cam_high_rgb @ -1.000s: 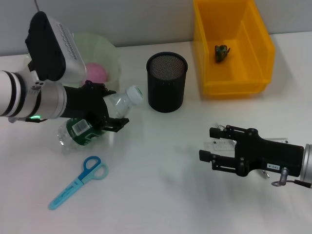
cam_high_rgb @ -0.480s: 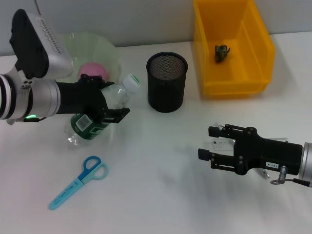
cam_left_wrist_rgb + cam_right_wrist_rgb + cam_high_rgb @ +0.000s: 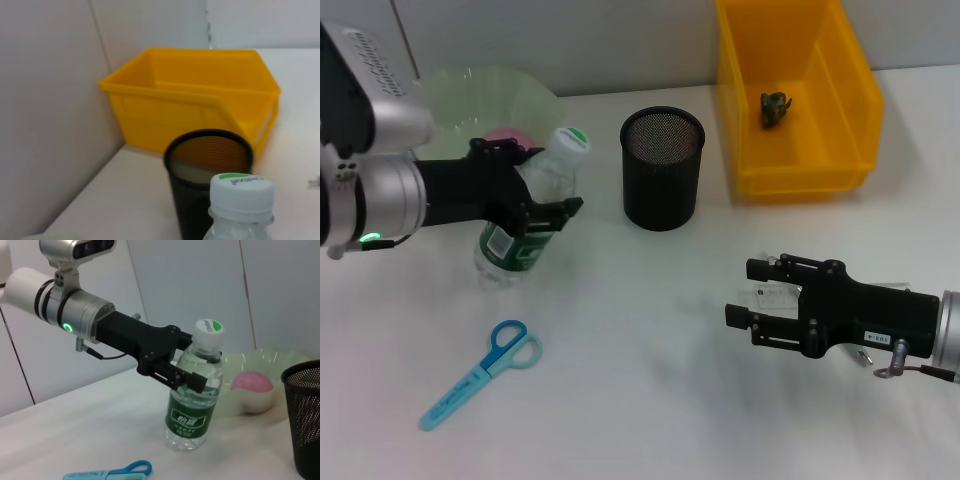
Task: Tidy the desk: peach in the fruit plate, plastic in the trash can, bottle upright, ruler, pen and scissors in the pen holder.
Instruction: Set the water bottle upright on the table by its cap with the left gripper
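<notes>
1. Head view: my left gripper [image 3: 538,205] is pinched on the bottle [image 3: 525,222], which stands nearly upright on the table [image 3: 640,400] with its cap leaning slightly toward the pen holder [image 3: 662,168].
2. I see only a sliver of the peach [image 3: 505,138] in the fruit plate [image 3: 490,92]; the left arm and bottle cover the rest.
3. My right gripper [image 3: 745,293] hovers low over the table, fingers spread and holding nothing; something pale lies under it, and I cannot tell what.
4. A small dark scrap [image 3: 775,107] lies in the yellow bin [image 3: 798,95], too small to identify.
5. Scissors [image 3: 480,374] lie flat near the table's front.
6. Left wrist view shows the bottle's cap [image 3: 241,192], not my own fingers.
</notes>
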Robot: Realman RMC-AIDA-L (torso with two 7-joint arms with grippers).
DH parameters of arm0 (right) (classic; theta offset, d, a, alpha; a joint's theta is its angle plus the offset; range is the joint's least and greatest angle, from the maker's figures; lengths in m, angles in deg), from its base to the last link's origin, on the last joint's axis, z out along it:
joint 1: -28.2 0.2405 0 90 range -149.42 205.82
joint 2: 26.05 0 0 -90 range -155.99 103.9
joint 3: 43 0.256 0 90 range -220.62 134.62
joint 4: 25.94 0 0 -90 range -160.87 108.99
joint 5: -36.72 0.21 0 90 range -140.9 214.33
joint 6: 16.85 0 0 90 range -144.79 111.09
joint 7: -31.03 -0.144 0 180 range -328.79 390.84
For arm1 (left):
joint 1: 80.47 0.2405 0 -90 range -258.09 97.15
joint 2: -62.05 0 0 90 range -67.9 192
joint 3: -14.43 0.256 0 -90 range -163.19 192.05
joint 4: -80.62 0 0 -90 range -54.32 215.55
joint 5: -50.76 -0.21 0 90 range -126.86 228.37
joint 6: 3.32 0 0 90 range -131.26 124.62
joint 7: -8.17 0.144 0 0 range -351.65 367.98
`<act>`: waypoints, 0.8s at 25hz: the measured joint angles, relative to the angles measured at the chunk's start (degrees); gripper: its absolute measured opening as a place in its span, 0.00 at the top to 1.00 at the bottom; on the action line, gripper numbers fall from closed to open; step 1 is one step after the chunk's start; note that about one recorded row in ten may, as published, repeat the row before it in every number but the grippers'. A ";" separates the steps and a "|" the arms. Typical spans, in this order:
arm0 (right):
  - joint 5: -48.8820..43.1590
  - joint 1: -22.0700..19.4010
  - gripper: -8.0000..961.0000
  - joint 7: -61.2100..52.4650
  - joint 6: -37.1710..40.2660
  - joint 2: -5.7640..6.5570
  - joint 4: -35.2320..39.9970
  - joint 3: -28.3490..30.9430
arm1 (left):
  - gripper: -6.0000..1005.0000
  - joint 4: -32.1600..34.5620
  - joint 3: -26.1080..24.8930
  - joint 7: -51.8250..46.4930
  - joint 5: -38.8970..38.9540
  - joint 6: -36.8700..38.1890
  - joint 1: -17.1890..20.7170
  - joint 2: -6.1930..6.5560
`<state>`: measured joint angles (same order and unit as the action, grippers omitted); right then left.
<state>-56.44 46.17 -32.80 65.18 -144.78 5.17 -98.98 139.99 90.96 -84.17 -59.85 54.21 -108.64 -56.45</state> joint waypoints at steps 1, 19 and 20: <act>0.00 0.04 0.27 -0.05 0.01 0.00 0.00 0.00 | 0.25 -0.36 -0.59 0.11 0.33 -0.09 0.03 0.00; -0.10 0.10 0.28 -0.50 0.14 0.09 0.00 0.00 | 0.28 -4.37 -3.53 3.98 10.61 -0.27 2.40 0.03; -0.10 0.10 0.28 -0.50 0.14 0.09 0.00 0.00 | 0.28 -4.31 -3.52 3.98 10.66 -0.08 2.41 0.02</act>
<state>-56.54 46.27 -33.30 65.32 -144.70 5.17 -98.98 135.68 87.44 -80.19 -49.19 54.13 -106.23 -56.43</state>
